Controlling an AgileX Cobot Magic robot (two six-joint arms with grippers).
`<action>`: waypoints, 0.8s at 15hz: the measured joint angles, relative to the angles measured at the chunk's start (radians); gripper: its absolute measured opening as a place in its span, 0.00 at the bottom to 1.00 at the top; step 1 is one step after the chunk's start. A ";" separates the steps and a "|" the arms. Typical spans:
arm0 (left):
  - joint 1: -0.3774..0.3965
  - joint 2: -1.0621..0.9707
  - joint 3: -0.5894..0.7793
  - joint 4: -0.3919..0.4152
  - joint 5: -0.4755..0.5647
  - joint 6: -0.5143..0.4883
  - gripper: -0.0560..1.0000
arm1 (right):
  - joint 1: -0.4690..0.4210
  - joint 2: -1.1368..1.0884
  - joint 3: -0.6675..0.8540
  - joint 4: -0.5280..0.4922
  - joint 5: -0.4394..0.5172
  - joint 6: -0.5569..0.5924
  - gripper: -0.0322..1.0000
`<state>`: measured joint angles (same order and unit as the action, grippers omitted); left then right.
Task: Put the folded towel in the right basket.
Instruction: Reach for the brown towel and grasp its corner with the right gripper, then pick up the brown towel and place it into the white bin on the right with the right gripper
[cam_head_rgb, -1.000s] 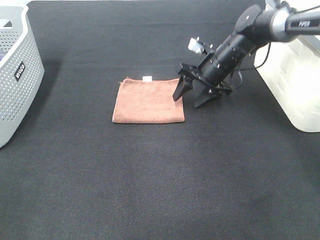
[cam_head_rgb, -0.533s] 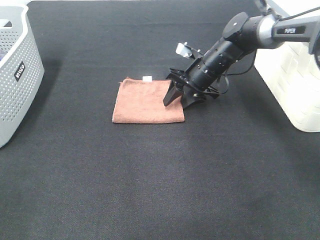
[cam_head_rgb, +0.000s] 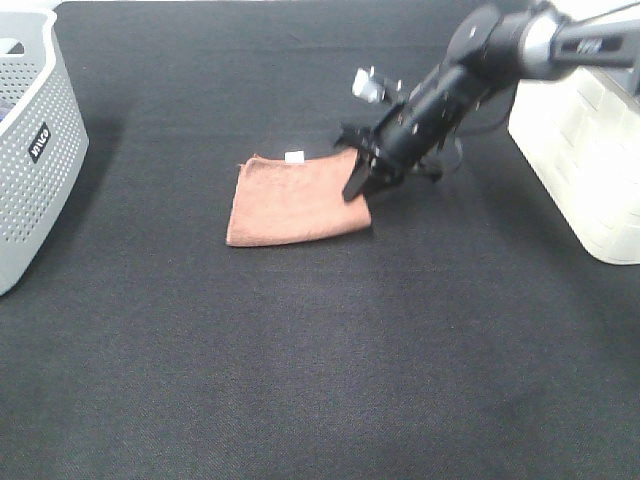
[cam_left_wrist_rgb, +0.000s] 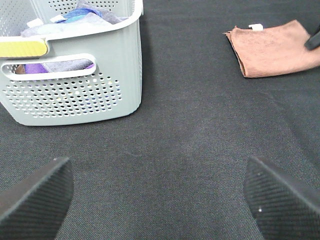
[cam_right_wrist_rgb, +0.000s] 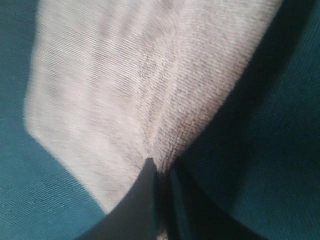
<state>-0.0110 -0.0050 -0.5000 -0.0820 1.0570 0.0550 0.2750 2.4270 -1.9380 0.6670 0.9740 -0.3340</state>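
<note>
The folded towel (cam_head_rgb: 290, 200) is rust-brown with a small white tag at its far edge and lies mid-table. It also shows in the left wrist view (cam_left_wrist_rgb: 272, 47). My right gripper (cam_head_rgb: 358, 185) is shut on the towel's right edge, which is raised a little off the table. In the right wrist view the towel (cam_right_wrist_rgb: 140, 85) looks pale, and the two fingertips (cam_right_wrist_rgb: 150, 200) pinch a fold of it. The right basket (cam_head_rgb: 590, 150), bright white, stands at the right edge. My left gripper (cam_left_wrist_rgb: 160, 200) is open and empty over bare table, far from the towel.
A grey perforated basket (cam_head_rgb: 30, 150) with a black label stands at the left edge. In the left wrist view it (cam_left_wrist_rgb: 75, 95) holds coloured cloths. The table has a black cloth cover.
My right gripper has moved left onto the towel's right edge and shut on it. That edge has lifted and the towel has skewed slightly.
</note>
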 joint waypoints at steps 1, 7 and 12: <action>0.000 0.000 0.000 0.000 0.000 0.000 0.88 | 0.000 -0.038 0.000 -0.006 0.013 0.000 0.04; 0.000 0.000 0.000 0.000 0.000 0.000 0.88 | 0.000 -0.231 0.000 -0.057 0.089 -0.001 0.04; 0.000 0.000 0.000 0.000 0.000 0.000 0.88 | 0.000 -0.385 0.000 -0.136 0.121 0.009 0.04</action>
<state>-0.0110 -0.0050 -0.5000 -0.0820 1.0570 0.0550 0.2750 2.0420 -1.9380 0.5310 1.0950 -0.3250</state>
